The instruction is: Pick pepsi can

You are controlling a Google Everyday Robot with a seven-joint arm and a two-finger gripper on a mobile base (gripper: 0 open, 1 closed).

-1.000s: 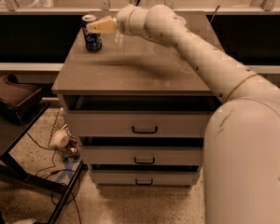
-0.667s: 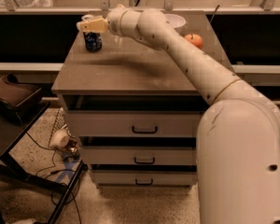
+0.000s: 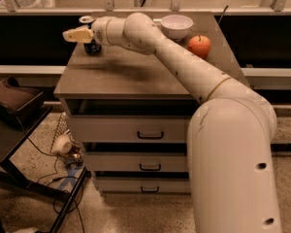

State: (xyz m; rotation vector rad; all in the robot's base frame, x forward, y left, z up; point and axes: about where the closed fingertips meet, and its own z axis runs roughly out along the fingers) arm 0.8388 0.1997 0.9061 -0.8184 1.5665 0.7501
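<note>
My gripper (image 3: pixel 76 34) hangs over the far left corner of the drawer cabinet (image 3: pixel 136 74), pointing left, its pale tip reaching just past the cabinet's left edge. Whether it is spread or pressed together I cannot tell from this side.

The pepsi can (image 3: pixel 91 48) stands upright right behind it on that same corner. My gripper crosses in front of the can's middle, so only the silver top shows above and the dark base below (I cannot say whether I touch it or merely pass in front).

Further out, my arm (image 3: pixel 184 67) runs back to the right across the top. Beyond it sit the white bowl (image 3: pixel 177 25) at the far edge and the orange-red apple (image 3: pixel 199 46) just near and right of the bowl, both well apart from the can.

As I judge it, the reach is made and I am level with the can. The can rests on the wood, so a sure grasp and the lift are not yet done.
</note>
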